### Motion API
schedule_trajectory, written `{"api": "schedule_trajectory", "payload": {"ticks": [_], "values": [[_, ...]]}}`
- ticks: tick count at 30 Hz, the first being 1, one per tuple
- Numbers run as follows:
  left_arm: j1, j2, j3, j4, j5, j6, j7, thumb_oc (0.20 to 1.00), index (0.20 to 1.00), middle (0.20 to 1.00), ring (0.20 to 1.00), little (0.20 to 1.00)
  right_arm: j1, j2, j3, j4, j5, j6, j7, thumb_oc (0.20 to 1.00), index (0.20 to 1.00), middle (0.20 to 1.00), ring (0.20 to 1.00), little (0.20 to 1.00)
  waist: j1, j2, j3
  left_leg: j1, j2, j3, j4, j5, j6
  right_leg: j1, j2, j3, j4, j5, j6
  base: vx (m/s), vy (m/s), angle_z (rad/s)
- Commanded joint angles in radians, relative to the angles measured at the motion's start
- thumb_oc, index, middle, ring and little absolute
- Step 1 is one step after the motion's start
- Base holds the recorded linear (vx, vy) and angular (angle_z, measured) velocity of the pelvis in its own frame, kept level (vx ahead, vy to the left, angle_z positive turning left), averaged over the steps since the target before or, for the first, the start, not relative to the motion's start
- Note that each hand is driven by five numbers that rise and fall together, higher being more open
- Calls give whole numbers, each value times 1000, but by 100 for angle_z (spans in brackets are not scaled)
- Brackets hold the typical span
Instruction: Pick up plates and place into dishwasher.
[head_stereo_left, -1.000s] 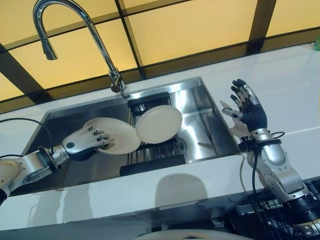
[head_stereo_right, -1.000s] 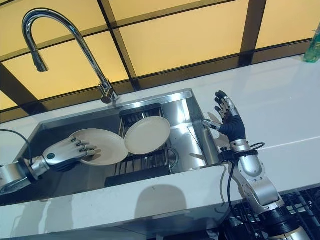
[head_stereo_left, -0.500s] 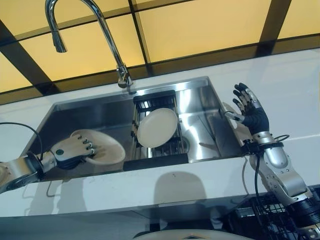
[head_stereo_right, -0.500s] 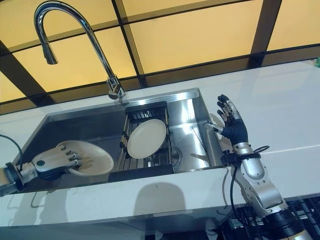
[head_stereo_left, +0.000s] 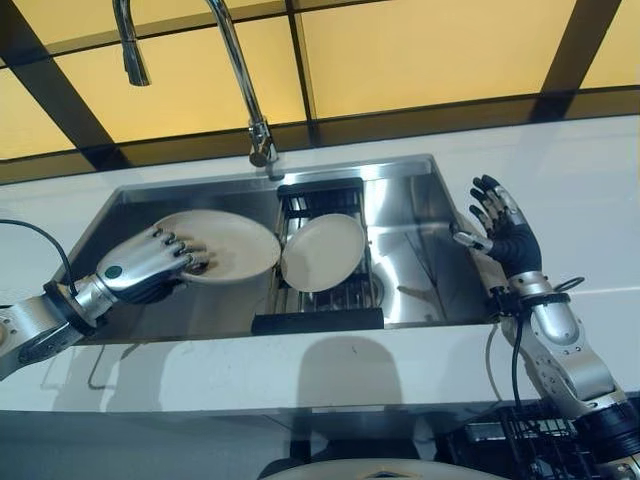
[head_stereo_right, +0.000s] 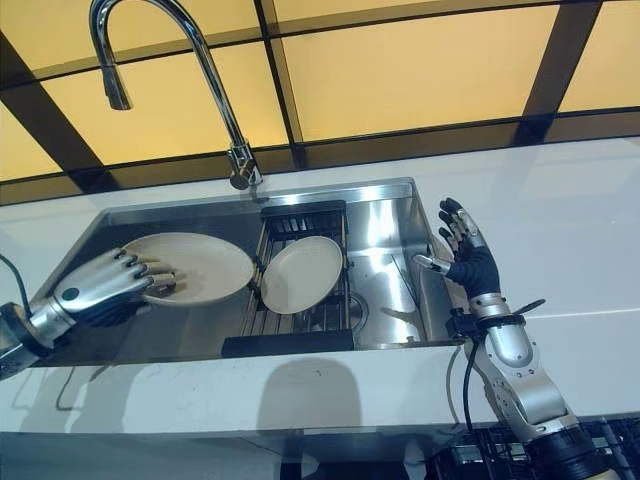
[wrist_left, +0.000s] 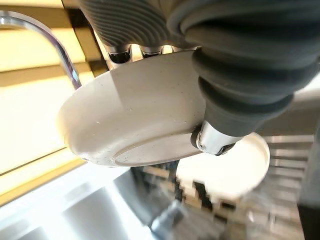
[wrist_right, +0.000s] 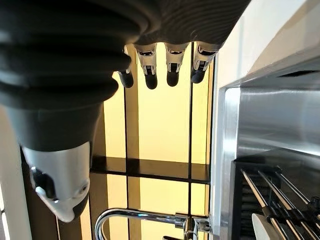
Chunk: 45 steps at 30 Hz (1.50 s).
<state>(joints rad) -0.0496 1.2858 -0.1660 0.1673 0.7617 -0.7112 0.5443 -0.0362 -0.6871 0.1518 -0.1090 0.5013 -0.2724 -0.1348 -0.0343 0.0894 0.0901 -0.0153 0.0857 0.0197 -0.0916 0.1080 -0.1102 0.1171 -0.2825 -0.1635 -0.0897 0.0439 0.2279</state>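
left hand (head_stereo_left: 140, 268) clamped on a cream plate (head_stereo_left: 225, 246), held up over the sink (head_stereo_left: 420, 175). second plate (head_stereo_left: 322, 252) leaning in the black rack (head_stereo_left: 318, 197) alongside, faucet (head_stereo_left: 235, 70) arching above. right hand (head_stereo_left: 505, 232) spread wide, holding nothing, beside the sink's edge.

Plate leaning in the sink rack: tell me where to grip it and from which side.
Pinch the upper rim of the leaning plate, coming from above. It stands tilted against the rack, so its top edge is free; the left hand already holds the other plate.
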Motion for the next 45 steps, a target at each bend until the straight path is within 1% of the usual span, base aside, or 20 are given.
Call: {"api": "schedule_trajectory", "payload": {"ticks": [1, 3, 6, 7, 9, 12, 13, 14, 16, 18, 20, 24, 26, 28, 30, 33, 36, 39, 41, 45], "values": [[-115, -7, 108, -25, -60, 17, 60, 200, 200, 200, 200, 200, -84, 82, 21, 34, -27, -88, 18, 1000, 1000, 1000, 1000, 1000, 69, -21, -16, 43, -41, 10, 143, -197, 36, -96, -14, -10, 110, -18, -23, -18, -37, -3], [-127, -24, 116, -45, -72, 46, 69, 200, 200, 200, 200, 200, -81, 74, 6, 23, -23, -83, 28, 1000, 1000, 1000, 1000, 1000, 64, -32, -27, 51, -36, 15, 136, -196, 35, -93, -7, -6, 107, -20, -24, -20, -35, -1], [-115, -52, 151, -67, -110, 63, 81, 200, 200, 200, 200, 200, -69, 65, -20, -1, -25, -89, 60, 1000, 1000, 1000, 1000, 1000, 58, -43, -36, 59, -29, 20, 127, -195, 34, -90, 4, -2, 101, -20, -26, -17, -18, 2], [-109, -58, 161, -74, -128, 65, 77, 200, 200, 200, 200, 200, -67, 62, -24, -8, -31, -93, 69, 1000, 1000, 1000, 1000, 1000, 57, -45, -37, 61, -28, 22, 126, -195, 34, -89, 6, -2, 98, -20, -27, -34, -30, 5], [-111, -103, 175, -102, -206, 55, 38, 200, 200, 200, 200, 200, -73, 45, -35, -44, -60, -112, 84, 1000, 1000, 1000, 1000, 1000, 53, -57, -46, 64, -23, 24, 121, -194, 33, -87, 14, 0, 93, -20, -30, -38, -32, 8], [-129, -193, 175, -175, -365, 40, -113, 200, 200, 200, 200, 200, -108, 27, -44, -83, -129, -138, 105, 1000, 1000, 1000, 1000, 1000, 57, -71, -55, 69, -19, 20, 113, -193, 33, -82, 27, 1, 87, -23, -35, -23, -20, 3], [-135, -213, 173, -197, -405, 42, -155, 200, 200, 200, 200, 200, -118, 21, -43, -92, -138, -137, 102, 1000, 1000, 1000, 1000, 1000, 58, -72, -57, 70, -19, 19, 110, -192, 32, -80, 30, 0, 84, -23, -36, -33, -28, 3], [-148, -259, 164, -235, -471, 46, -221, 200, 200, 200, 200, 200, -145, 9, -40, -110, -166, -145, 117, 1000, 1000, 1000, 1000, 1000, 60, -81, -63, 72, -18, 17, 105, -191, 32, -76, 35, 1, 78, -24, -38, -31, -26, 8], [-163, -299, 158, -266, -539, 54, -307, 200, 200, 200, 200, 200, -171, -7, -38, -132, -200, -148, 138, 1000, 1000, 1000, 1000, 1000, 60, -87, -68, 78, -16, 18, 101, -193, 32, -72, 40, 2, 75, -25, -39, -23, -24, 10], [-193, -326, 138, -294, -605, 77, -387, 200, 200, 200, 200, 200, -206, -44, -32, -161, -225, -140, 164, 1000, 1000, 1000, 1000, 1000, 57, -94, -75, 83, -14, 22, 96, -192, 31, -69, 47, 5, 72, -26, -39, -9, -13, 2], [-220, -331, 122, -307, -648, 95, -435, 200, 200, 200, 200, 200, -236, -78, -27, -173, -227, -137, 173, 1000, 1000, 1000, 1000, 1000, 56, -100, -78, 78, -16, 26, 93, -179, 31, -74, 50, 9, 71, -17, -43, -65, -27, -1], [-276, -339, 82, -323, -746, 132, -532, 200, 200, 200, 200, 200, -313, -128, -2, -207, -260, -125, 165, 1000, 1000, 1000, 1000, 1000, 53, -109, -85, 85, -18, 26, 86, -179, 31, -67, 60, 18, 63, -17, -46, -16, -7, 0], [-287, -343, 70, -328, -764, 139, -575, 200, 200, 200, 200, 200, -342, -130, 9, -213, -268, -119, 171, 1000, 1000, 1000, 1000, 1000, 53, -111, -88, 86, -19, 28, 89, -181, 31, -66, 62, 24, 60, -15, -48, -20, -15, -6], [-299, -340, 58, -338, -814, 169, -652, 200, 200, 200, 200, 200, -371, -136, 25, -219, -262, -112, 171, 1000, 1000, 1000, 1000, 1000, 52, -112, -91, 90, -21, 31, 91, -184, 33, -63, 64, 31, 57, -16, -49, -14, -12, -11], [-303, -336, 60, -339, -852, 195, -702, 200, 200, 200, 200, 200, -379, -138, 29, -222, -258, -109, 178, 1000, 1000, 1000, 1000, 1000, 50, -110, -93, 91, -22, 35, 93, -186, 35, -62, 67, 38, 56, -17, -50, -10, 2, -9], [-313, -318, 66, -332, -890, 208, -751, 200, 200, 200, 200, 200, -375, -139, 25, -232, -231, -98, 203, 1000, 1000, 1000, 1000, 1000, 47, -105, -95, 93, -23, 41, 94, -186, 37, -61, 66, 45, 55, -15, -49, -7, 13, -10], [-315, -307, 75, -361, -923, 233, -838, 200, 200, 200, 200, 200, -356, -145, 7, -249, -237, -90, 213, 1000, 1000, 1000, 1000, 1000, 43, -103, -93, 97, -25, 44, 95, -188, 39, -57, 64, 49, 52, -13, -47, -4, 7, -9], [-323, -291, 71, -386, -954, 240, -896, 200, 200, 200, 200, 200, -359, -151, 4, -252, -230, -86, 217, 1000, 1000, 1000, 1000, 1000, 41, -102, -91, 99, -27, 46, 96, -190, 41, -57, 63, 53, 54, -13, -46, -9, 7, -7], [-332, -284, 69, -404, -971, 242, -913, 200, 200, 200, 200, 200, -362, -154, 5, -257, -224, -80, 226, 1000, 1000, 1000, 1000, 1000, 40, -100, -89, 100, -29, 46, 98, -191, 43, -55, 61, 55, 57, -14, -45, 3, 17, -5], [-345, -283, 79, -442, -1009, 242, -942, 200, 200, 200, 200, 200, -351, -154, 4, -269, -214, -64, 280, 1000, 1000, 1000, 1000, 1000, 43, -101, -92, 98, -34, 38, 99, -192, 46, -56, 59, 60, 61, -17, -44, 9, 9, -2]]}}
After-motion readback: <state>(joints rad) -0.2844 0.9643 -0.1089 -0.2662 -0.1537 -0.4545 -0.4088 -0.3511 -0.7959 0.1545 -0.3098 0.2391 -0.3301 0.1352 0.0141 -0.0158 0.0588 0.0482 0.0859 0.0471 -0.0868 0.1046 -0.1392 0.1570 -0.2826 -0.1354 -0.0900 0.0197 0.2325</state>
